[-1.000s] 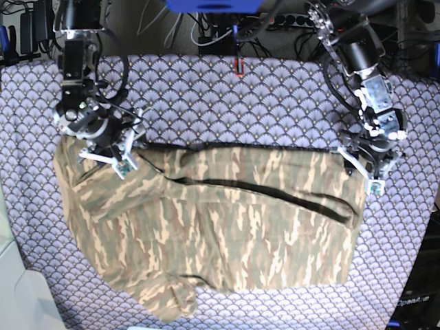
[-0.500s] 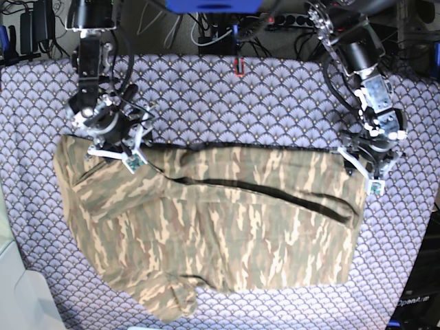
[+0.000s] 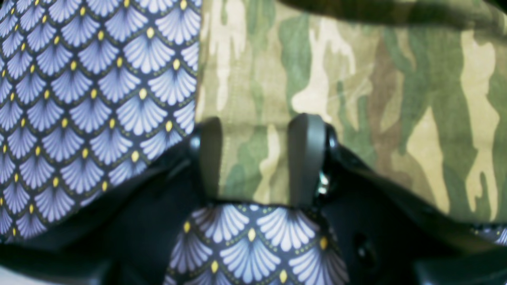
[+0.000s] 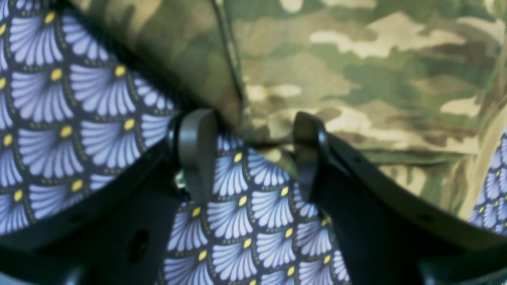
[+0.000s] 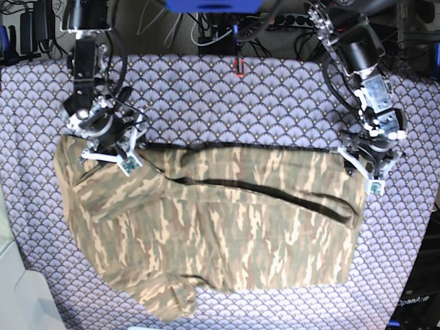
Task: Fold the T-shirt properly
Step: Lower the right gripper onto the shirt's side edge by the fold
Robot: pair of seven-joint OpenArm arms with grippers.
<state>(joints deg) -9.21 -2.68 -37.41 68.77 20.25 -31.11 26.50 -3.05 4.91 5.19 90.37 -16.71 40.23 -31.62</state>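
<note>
Right gripper (image 5: 110, 148) shifted slightly over T-shirt (image 5: 220, 227) corner — fingers apart, nothing clamped; left gripper (image 5: 368, 165) unmoved — likewise apart.

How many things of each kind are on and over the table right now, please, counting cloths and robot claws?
T-shirt: 1
Tablecloth: 1
Robot claws: 2, the left claw and the right claw, both open at the shirt's far edge
Total: 4
</note>
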